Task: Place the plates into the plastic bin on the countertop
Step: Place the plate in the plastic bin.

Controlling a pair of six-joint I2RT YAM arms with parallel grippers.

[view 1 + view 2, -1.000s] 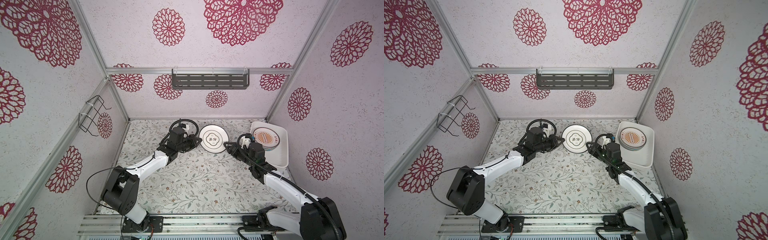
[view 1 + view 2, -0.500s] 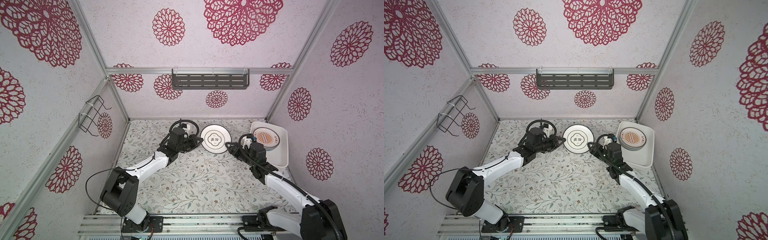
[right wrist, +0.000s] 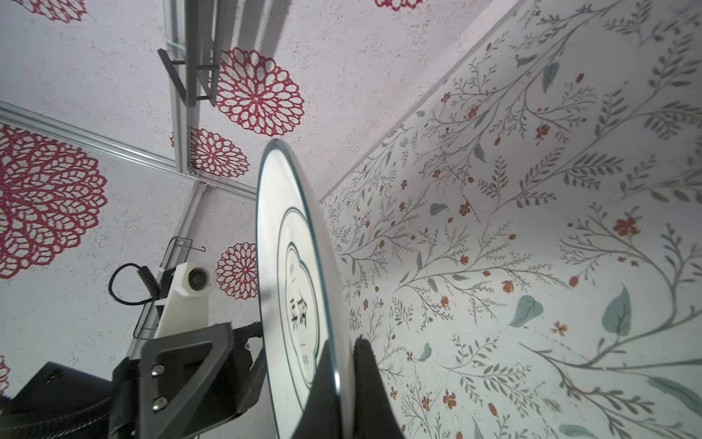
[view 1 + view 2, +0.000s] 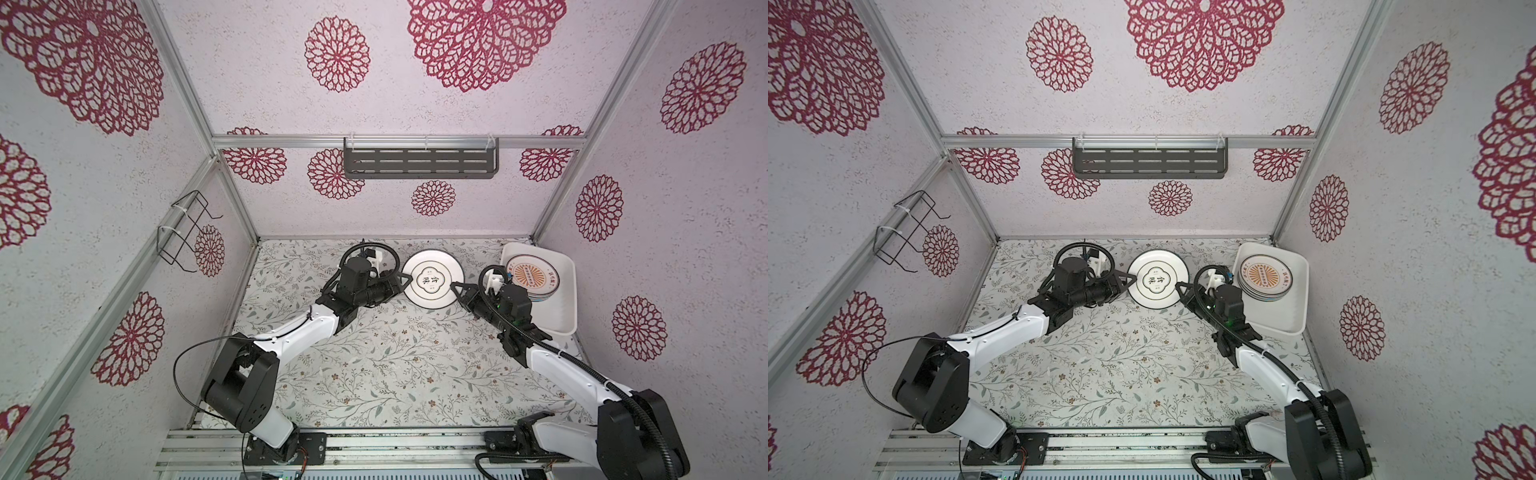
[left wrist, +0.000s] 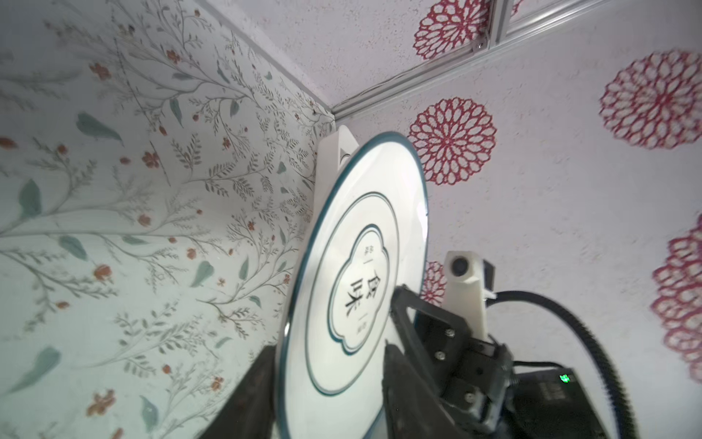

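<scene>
My right gripper is pinched tight on the rim of the ringed plate, on the side nearest the plastic bin. My left gripper is at the other side of the same plate. Its jaws are apart, and the rim lies between them. So the plate hangs between my two grippers, over the back of the countertop. It is just beside the bin but not in it. A stack of plates with an orange sun on top lies in the bin's far end.

In both top views the plate looks like a full circle, and I cannot tell there if it is lifted. My right wrist view shows it from the side. There it looks thin, with a gap between it and the countertop. That view also shows my two fingers squeezing the rim.

The plate is round, so no side is longer. Its face looks up, and the tops of its letters point to the bin.
</scene>
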